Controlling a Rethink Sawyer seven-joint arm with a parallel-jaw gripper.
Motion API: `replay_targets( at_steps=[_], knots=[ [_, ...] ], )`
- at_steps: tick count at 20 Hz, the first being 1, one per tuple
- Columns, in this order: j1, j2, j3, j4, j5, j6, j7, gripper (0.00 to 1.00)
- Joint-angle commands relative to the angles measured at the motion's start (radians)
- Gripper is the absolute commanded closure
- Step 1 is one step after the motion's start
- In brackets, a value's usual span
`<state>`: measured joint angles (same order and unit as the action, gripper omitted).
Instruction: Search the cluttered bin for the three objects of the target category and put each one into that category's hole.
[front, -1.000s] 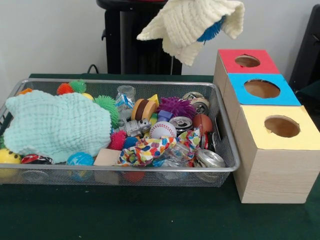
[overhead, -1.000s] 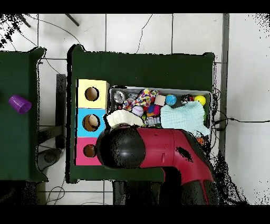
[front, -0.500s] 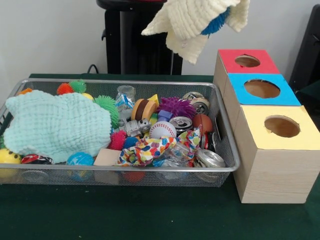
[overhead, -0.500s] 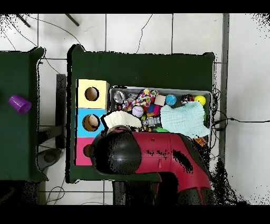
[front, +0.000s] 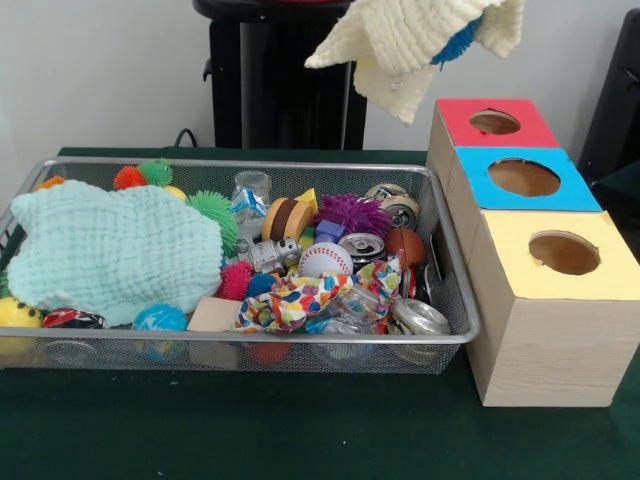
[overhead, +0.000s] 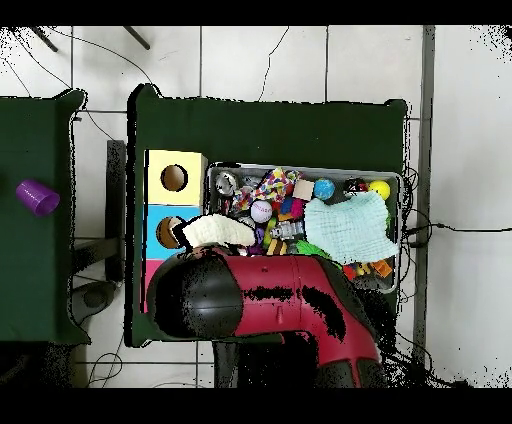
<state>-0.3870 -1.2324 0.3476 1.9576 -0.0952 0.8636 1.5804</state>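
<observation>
The gripper itself does not show: in the front view it sits above the top edge, and in the overhead view the red and black arm (overhead: 270, 305) covers it, so I cannot tell whether it is clamped or how firmly. What hangs from where it must be is a cream knitted cloth (front: 410, 40), clear of everything in mid-air, with a blue spiky ball (front: 458, 42) caught in its folds on the side toward the boxes. Directly below and slightly beyond the cloth stands the row of three boxes; the blue-topped hole is nearest under it, between the red-topped hole and the yellow-topped hole (front: 564, 252). Seen from overhead, the cloth (overhead: 215, 231) lies across the blue top and the adjoining end of the bin. Lower and to the other side is the wire bin (front: 250, 338), still crowded: a mint cloth (front: 110, 250) spreads over its far end, and a baseball (front: 325, 260), a purple spiky ball (front: 353, 213) and a drink can (front: 361, 246) lie among the clutter. My reading is that the step in hand is the carry of a picked item to its hole, not the search. The pictures do not tell which category is the target, nor whether the cloth or the ball is the intended item. The next move calls for centring the load over the right hole before release, since a wide, limp cloth could drape over the rim and the snagged ball could fall in with it.
</observation>
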Motion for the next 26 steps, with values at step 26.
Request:
replay_targets(
  at_steps=[26],
  knots=[
    [-0.095, 0.017, 0.0, 0.03, -0.015, 0.079, -0.017, 1.0]
  ],
)
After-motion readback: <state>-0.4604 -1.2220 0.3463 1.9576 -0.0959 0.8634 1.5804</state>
